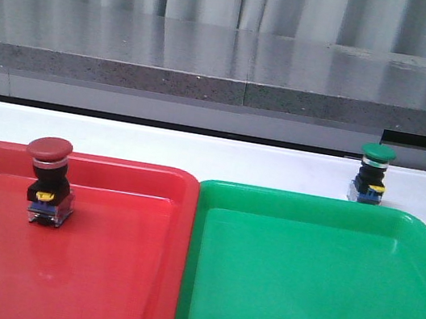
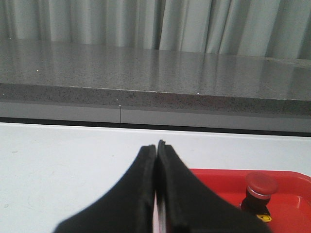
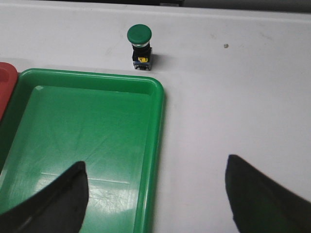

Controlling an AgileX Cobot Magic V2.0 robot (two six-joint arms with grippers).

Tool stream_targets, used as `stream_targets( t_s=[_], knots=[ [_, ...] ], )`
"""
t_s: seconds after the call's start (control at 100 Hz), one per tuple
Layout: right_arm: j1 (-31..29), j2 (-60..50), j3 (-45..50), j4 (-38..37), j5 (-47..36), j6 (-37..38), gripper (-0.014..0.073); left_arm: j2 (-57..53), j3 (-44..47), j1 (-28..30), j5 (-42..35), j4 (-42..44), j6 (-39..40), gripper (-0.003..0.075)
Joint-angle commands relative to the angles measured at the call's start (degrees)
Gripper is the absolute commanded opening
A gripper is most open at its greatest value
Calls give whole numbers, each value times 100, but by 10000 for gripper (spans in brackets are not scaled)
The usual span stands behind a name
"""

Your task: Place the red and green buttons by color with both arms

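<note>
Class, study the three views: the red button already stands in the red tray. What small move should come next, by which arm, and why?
Probably the right gripper, its jaws open, should advance toward the green button. That button stands upright on the white table, just beyond the green tray, not in it. The red button is already sorted, and the left gripper is shut, holding nothing.

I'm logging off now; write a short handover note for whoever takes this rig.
Left gripper: jaws shut, empty, just off the red tray's edge.
Right gripper: jaws open, empty, over the green tray's right rim.
Red button: upright in the red tray. Done.
Green button: upright on the white table, just beyond the green tray's far rim. Left: place it in the green tray, probably with the right arm.
</note>
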State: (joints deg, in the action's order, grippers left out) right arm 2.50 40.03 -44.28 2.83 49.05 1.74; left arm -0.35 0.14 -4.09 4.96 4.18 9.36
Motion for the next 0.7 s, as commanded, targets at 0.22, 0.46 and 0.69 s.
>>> stream_targets(
  t_s=[0.22, 0.46, 0.69],
  knots=[
    [-3, 1675, -1075, 355, -865, -115, 582, -175, 232, -44, -450, -2, 41, -19],
    [156, 3222, -2058, 384, -1082, -174, 582, -175, 232, -44, -450, -2, 41, -19],
    [318, 4566, -3029, 384, -1138, -174, 582, -175, 232, -44, -450, -2, 41, -19]
  ],
)
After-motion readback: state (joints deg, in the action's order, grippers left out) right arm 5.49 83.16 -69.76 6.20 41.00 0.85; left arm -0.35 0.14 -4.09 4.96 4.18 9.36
